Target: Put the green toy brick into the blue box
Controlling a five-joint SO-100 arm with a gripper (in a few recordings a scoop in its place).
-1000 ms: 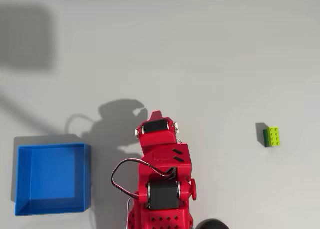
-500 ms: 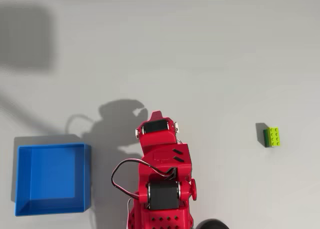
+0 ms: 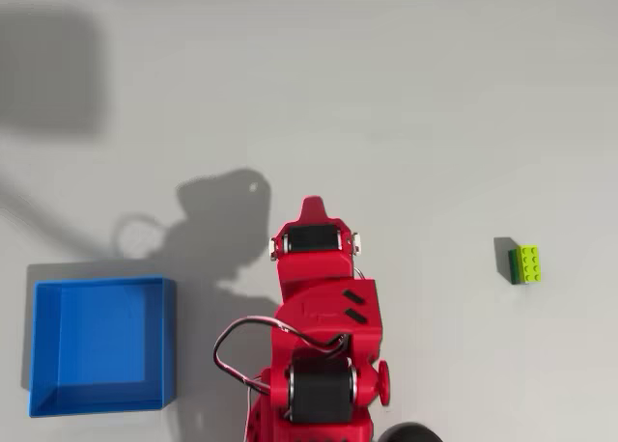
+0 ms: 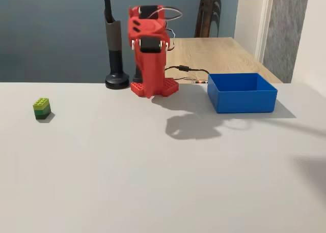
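Small studded plastic brick (image 3: 526,264), lime green on top with a darker green side (image 4: 42,108): sits alone on the pale grey matte tabletop (image 3: 435,124), studs up, casting a short shadow. In the overhead view it lies far to the right, well apart from the arm.

Square shallow bright blue plastic box (image 3: 101,345) with low walls: at the left edge of the overhead view, at the right of the fixed view (image 4: 242,92), nothing visible inside.

Red 3D-printed arm (image 3: 319,326) stands folded between the two, touching neither. Its gripper (image 3: 313,208) shows as a red tip; jaw opening cannot be told, nothing seen in it.

Room: blue-grey wall, wooden table (image 4: 219,52) behind, black upright pole on a round base (image 4: 114,45), dark chair back (image 4: 209,11).
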